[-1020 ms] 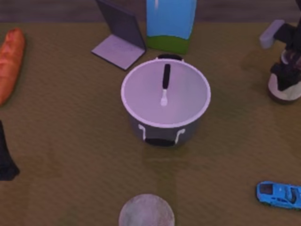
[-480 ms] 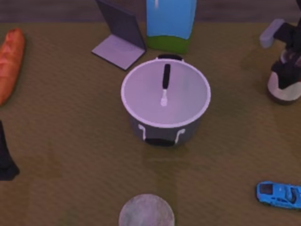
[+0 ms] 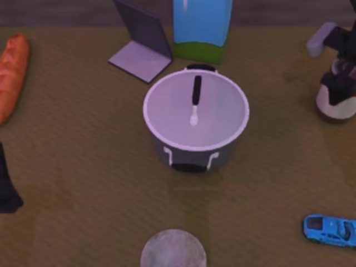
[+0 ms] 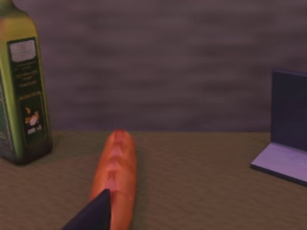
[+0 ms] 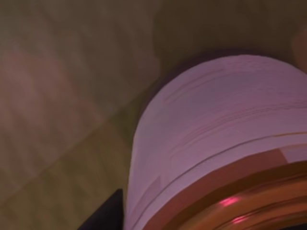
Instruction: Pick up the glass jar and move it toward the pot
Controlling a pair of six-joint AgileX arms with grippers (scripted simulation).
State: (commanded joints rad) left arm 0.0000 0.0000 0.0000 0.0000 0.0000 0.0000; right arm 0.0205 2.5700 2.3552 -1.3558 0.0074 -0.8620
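Note:
The glass jar is at the table's right edge, its whitish body showing under my right gripper, which comes down on it from above. In the right wrist view the jar fills the frame with orange bands at its neck, and a dark fingertip presses against its side; the gripper is shut on it. The pot, grey with a pale lilac lid and a black bar handle, stands at the table's middle, well to the left of the jar. My left gripper is parked open at the left edge.
A bread loaf lies at the far left, with a green bottle beyond it. A blue-and-green carton and a purple-grey stand are behind the pot. A flat grey disc and a blue toy car sit near the front.
The right gripper and the jar have shifted very slightly left and up in the top view. Everything else, including the left arm, has stayed put.

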